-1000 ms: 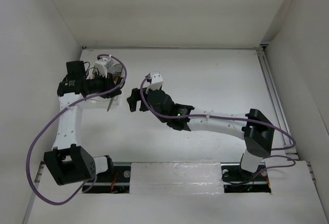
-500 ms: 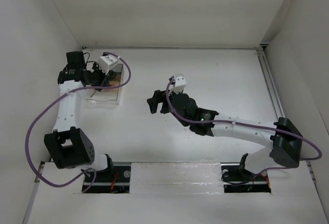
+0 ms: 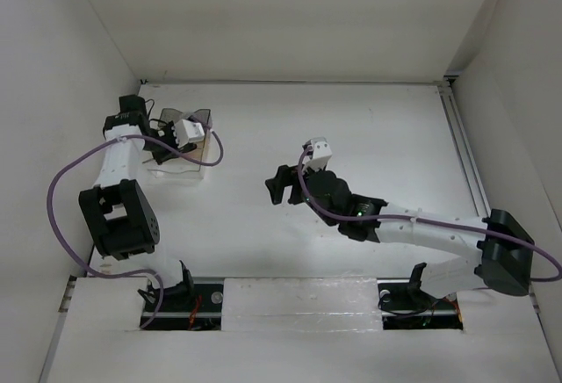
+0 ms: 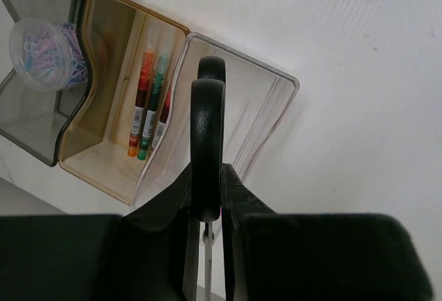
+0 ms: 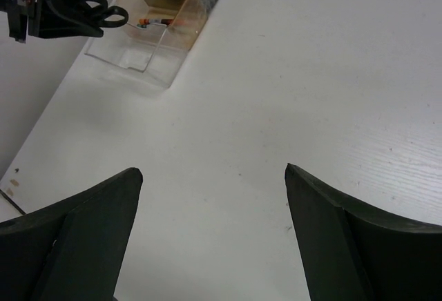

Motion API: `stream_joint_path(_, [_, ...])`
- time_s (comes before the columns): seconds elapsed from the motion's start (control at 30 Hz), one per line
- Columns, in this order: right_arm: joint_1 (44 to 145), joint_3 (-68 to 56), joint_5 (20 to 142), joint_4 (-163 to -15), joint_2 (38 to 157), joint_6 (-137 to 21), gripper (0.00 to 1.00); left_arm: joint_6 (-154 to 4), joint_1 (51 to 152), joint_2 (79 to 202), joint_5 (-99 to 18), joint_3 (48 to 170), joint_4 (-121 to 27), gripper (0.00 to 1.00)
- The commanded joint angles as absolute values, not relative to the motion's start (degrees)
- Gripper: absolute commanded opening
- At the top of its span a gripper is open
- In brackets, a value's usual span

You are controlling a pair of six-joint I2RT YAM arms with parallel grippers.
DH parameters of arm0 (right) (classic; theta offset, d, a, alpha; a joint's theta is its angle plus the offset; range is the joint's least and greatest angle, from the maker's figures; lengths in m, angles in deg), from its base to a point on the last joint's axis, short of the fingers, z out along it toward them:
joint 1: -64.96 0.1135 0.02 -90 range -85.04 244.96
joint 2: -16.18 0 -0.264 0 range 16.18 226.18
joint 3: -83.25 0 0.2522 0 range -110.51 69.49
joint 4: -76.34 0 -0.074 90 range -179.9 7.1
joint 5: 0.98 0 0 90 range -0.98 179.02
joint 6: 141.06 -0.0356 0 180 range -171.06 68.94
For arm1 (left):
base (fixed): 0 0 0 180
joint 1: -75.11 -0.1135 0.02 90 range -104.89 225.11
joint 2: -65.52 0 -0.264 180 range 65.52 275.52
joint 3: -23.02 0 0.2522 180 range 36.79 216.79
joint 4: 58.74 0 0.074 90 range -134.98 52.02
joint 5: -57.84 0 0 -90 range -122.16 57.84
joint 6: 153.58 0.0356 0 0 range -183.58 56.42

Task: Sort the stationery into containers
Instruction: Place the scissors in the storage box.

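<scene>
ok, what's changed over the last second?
The right gripper pulled back to the right, away from the organiser; it is open and empty. The left arm moved its elbow toward the back. Unchanged: the left gripper stays over the organiser, shut on the black-handled scissors; the organiser is in place.

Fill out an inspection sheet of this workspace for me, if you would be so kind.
Surface: white table.
Job's things: scissors held by the left end effector over the clear compartment; pens in the brownish compartment.
Clutter: clip tub in the dark compartment.
End effectors: left shut on scissors; right end effector open, holding nothing.
Cables: purple cables loop along both arms.
Surroundings: white walls.
</scene>
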State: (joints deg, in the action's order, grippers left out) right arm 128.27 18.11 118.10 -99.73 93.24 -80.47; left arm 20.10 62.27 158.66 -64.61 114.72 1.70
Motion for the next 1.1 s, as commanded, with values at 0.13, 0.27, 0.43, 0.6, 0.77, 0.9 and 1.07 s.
stream_joint_path(0.13, [128.33, 20.7, 119.07, -101.33, 90.01, -82.34, 0.9, 31.25, 62.28, 163.59, -66.88, 118.88, 6.43, 0.0])
stream_joint_path(0.27, [128.33, 21.23, 120.21, -100.81, 88.87, -82.35, 0.9, 33.36, 62.28, 169.13, -65.65, 124.75, 11.35, 0.0])
stream_joint_path(0.43, [128.33, 19.31, 120.22, -100.27, 90.09, -80.69, 0.9, 34.59, 61.14, 172.39, -66.7, 125.47, 11.98, 0.0])
stream_joint_path(0.6, [127.8, 18.07, 120.22, -99.75, 91.85, -80.06, 0.9, 34.59, 61.14, 171.86, -67.32, 123.09, 10.57, 0.0])
stream_joint_path(0.77, [127.27, 16.06, 119.16, -99.75, 93.96, -80.06, 0.9, 33.71, 61.14, 173.18, -67.32, 124.4, 12.23, 0.17])
stream_joint_path(0.9, [127.27, 16.05, 118.55, -99.75, 95.02, -80.06, 0.9, 33.18, 61.14, 174.41, -67.32, 124.41, 13.56, 1.0])
stream_joint_path(1.07, [127.27, 16.05, 118.55, -99.75, 95.02, -80.06, 0.9, 33.71, 61.14, 172.4, -69.25, 124.41, 14.34, 1.0])
